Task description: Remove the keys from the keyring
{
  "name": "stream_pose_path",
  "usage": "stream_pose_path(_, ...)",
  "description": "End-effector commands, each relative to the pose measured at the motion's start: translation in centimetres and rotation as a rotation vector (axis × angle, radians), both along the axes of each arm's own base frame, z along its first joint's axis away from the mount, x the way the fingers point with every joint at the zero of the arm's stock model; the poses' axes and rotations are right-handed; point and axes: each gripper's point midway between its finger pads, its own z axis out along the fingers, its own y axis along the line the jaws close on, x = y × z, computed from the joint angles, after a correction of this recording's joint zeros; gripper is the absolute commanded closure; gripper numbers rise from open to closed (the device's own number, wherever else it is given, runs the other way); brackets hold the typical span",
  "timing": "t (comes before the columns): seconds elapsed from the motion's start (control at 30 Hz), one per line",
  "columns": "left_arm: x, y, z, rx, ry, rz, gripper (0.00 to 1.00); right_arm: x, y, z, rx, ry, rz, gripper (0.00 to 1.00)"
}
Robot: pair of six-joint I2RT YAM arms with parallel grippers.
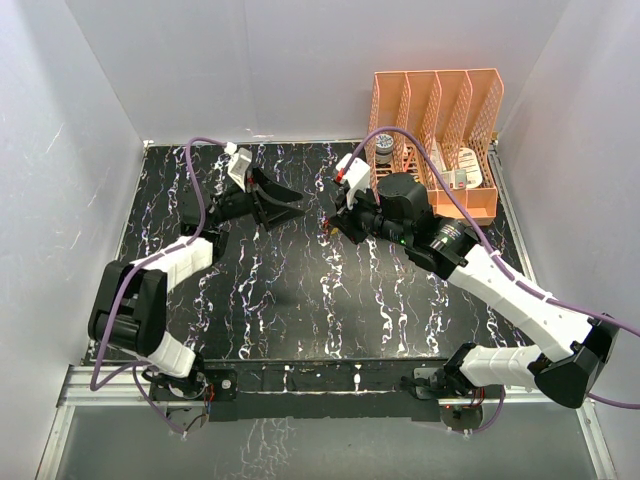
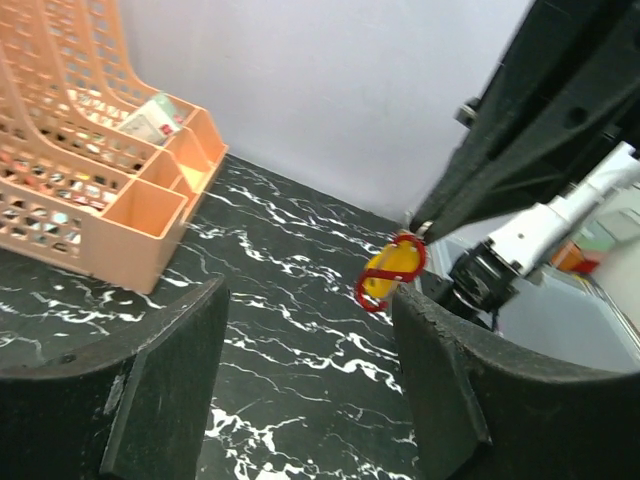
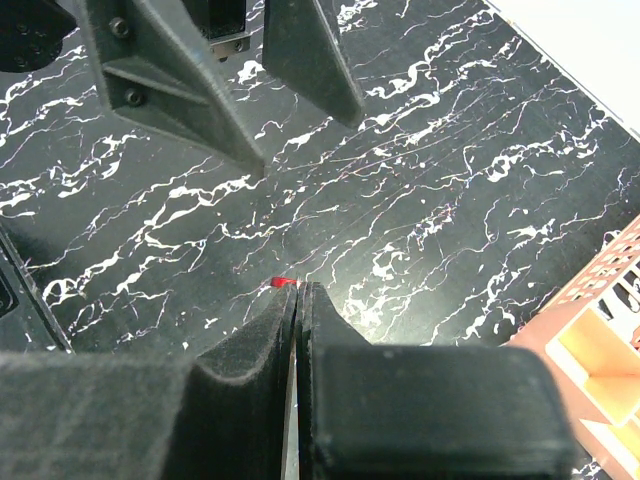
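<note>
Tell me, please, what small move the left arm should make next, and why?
Probably ease the open left gripper forward until its fingers flank the yellow key, then close. The right gripper is shut on the red keyring, with the key hanging in the loop, ahead of the left gripper but beyond its fingertips.

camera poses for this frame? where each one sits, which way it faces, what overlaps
Top external: above, behind the bases, looking down on the table; both arms in view.
Left wrist: looks between its open fingers at the keyring and key hanging from the right gripper.
Right wrist: looks down past its shut fingers at the table; left gripper opposite.
Shared: both wrist views see the orange rack and the keyring.
</note>
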Motion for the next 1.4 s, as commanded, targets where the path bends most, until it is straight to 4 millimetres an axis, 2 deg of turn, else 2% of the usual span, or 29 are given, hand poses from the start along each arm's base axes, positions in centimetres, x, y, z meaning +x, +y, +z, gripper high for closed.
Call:
stream_pose_path(0.0,-3.2,-0.8,1.5,-0.015,-0.134,-0.163,0.35,0.0,0.0,2.3,0.053,-0.065,0.002,1.00)
stream_pose_path(0.17,-4.5,-1.5,1.6,-0.066,-0.109,-0.266,0.33,0.0,0.0,2.3,0.058,-0.065,-0.003,1.00)
stream_pose_path(0.23,-4.4,-2.2,1.0,-0.056,-0.084,-0.297,0.32,0.0,0.0,2.5,0.065,-0.067,-0.004,1.00)
stream_pose_path(0.33,-4.6,-2.9,0.1,-0.045,-0.086,-0.319,0.24,-0.1,0.0,2.8,0.075,-0.068,-0.002,1.00)
stream_pose_path(0.43,-5.0,-3.1,0.1,-0.043,-0.135,-0.321,0.22,-0.4,0.1,2.9,0.085,-0.064,0.005,1.00)
stream_pose_path(0.83,-6.6,-3.6,2.1,-0.060,-0.279,-0.329,0.31,-1.5,0.7,3.6,0.150,-0.046,0.053,1.00)
stream_pose_path(1.23,-7.6,-4.2,3.7,-0.086,-0.321,-0.342,0.36,-2.3,1.1,4.6,0.215,-0.051,0.083,1.00)
stream_pose_path(1.37,-8.0,-4.3,3.7,-0.088,-0.322,-0.351,0.44,-2.1,1.1,4.6,0.224,-0.055,0.075,1.00)
